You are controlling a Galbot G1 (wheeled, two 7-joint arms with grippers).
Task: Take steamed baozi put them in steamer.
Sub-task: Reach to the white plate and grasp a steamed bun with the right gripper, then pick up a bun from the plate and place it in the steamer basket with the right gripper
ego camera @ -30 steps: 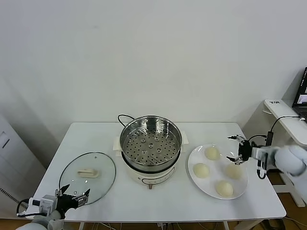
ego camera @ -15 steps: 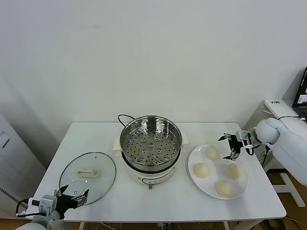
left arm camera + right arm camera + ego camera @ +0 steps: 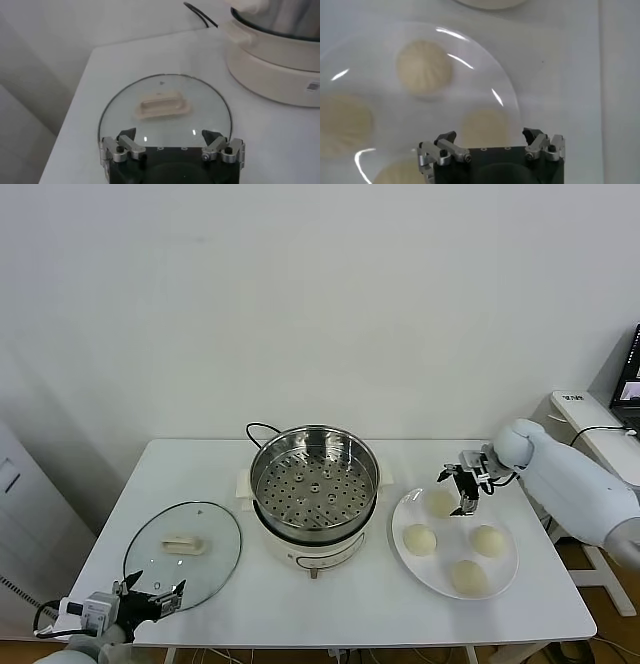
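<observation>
Several cream-white steamed baozi lie on a white plate (image 3: 451, 552) to the right of the steamer (image 3: 314, 484). The steamer is a shiny steel pot with a bare perforated tray on a white base. My right gripper (image 3: 457, 488) hovers open just above the back-left baozi (image 3: 438, 504), with nothing between its fingers. In the right wrist view that baozi (image 3: 485, 126) sits right ahead of the open right gripper (image 3: 489, 134), and another baozi (image 3: 424, 66) lies farther off. My left gripper (image 3: 150, 596) is parked open at the table's front left.
A round glass lid (image 3: 183, 552) with a pale handle (image 3: 162, 104) lies flat left of the steamer, just ahead of the left gripper (image 3: 169, 134). A black wire handle sticks out at the steamer's back left. A side table (image 3: 590, 424) stands at the far right.
My right gripper has moved left and towards the back, from the plate's right edge to above the back-left baozi. The left arm has not moved.
</observation>
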